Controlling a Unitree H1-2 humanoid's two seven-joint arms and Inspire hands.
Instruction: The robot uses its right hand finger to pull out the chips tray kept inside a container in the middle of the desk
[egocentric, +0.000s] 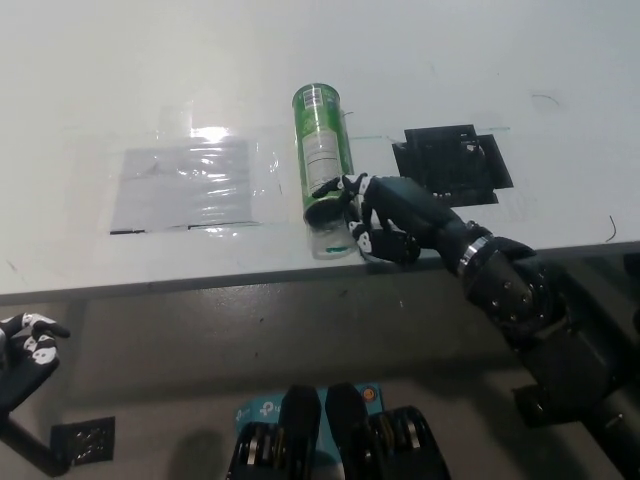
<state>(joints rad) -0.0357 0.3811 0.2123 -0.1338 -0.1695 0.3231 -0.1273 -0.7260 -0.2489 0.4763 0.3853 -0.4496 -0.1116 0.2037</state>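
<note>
The worktop (480, 60) looks matt white and smooth — a glossy, crinkled clear plastic sheet (185, 180) glares on it. The green container (322, 150) shines — its clear tray (333, 236) looks plastic.

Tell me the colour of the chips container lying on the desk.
Green with a white label panel; the chips container shows in the head view.

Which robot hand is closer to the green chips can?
Right. The black right hand is right beside the green chips can, at its open end. The black left hand rests far off, below the desk.
</note>
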